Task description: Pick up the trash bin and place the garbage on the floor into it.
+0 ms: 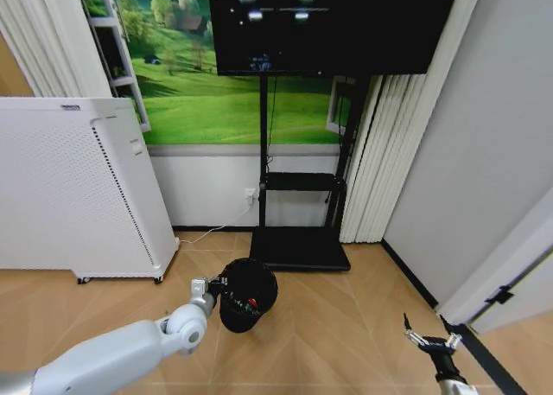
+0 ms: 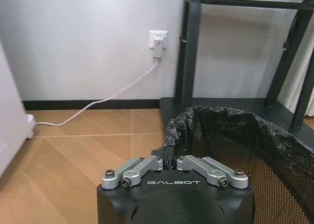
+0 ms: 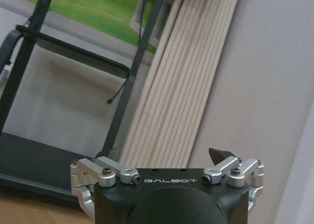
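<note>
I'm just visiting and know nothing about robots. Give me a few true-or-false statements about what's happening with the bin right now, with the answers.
1. The left pincer is closed on the rim of the trash bin. True.
2. The right pincer holds a bottle. False: it is open and holds nothing, low at the robot's right.
3. The bin has a black bag lining. True.
4. The bin stands on top of the white cabinet. False: it is over the floor, beside the cabinet.
5. Red items lie inside the bin. True.

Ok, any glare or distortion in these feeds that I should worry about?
Head view: ceiling lights glare on the TV screen, and straight edges bow outward. Left wrist view: sharp on the trash bin, evenly lit. Right wrist view: tilted, no glare.
</note>
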{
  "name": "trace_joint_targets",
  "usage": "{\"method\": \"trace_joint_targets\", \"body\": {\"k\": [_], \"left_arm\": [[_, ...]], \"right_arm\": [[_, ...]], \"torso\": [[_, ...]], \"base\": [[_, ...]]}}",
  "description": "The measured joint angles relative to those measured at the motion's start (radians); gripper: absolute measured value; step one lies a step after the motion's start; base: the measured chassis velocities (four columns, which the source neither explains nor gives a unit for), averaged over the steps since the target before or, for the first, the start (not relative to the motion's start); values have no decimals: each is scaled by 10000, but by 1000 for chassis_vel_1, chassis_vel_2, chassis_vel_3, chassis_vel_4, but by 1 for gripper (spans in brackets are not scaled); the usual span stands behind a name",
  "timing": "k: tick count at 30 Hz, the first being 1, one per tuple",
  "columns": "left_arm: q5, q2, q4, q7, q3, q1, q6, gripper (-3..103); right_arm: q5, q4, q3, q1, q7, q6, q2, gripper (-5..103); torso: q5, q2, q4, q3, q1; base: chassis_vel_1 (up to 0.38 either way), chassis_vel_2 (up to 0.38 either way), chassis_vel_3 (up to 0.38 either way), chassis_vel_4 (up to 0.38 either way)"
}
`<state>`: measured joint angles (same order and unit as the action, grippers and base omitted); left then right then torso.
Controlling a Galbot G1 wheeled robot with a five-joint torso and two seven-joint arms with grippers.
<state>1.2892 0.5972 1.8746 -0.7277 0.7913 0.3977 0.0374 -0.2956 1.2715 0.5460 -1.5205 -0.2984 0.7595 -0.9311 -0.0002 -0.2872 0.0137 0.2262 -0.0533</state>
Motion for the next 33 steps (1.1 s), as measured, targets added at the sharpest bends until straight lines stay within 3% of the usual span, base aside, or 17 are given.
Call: {"method": "trace_joint_targets", "body": {"k": [4,6,14,22,33], "left_arm": [[45,-355,152,82,-87,-11,35,7],[27,-510,205,147,-209,131,64,7],[-425,-1006,475,414,-1783,2051,40,7],[-530,-1499,693,645,-2659,2860,38,7],[-1205,-1779,1190,933,-4831,6150,80,7]], "right_arm": [[242,119,3,-16,-136,0,-144,100],[391,143,6,-40,-154,-2,-203,100],[726,178,-112,-115,-341,72,-558,100],[823,269,-121,-235,-327,169,-690,100],[1016,237,68,-490,-195,373,-941,100]], "torso": [[8,0,-8,0,0],[-6,-1,-2,0,0],[3,0,-7,2,-2],[0,-1,-3,-1,-1],[3,-1,4,0,-1]], "base": [[279,248,-270,-225],[276,297,-265,-287],[327,336,-333,-344],[249,201,-228,-215],[-40,-28,43,23]]}}
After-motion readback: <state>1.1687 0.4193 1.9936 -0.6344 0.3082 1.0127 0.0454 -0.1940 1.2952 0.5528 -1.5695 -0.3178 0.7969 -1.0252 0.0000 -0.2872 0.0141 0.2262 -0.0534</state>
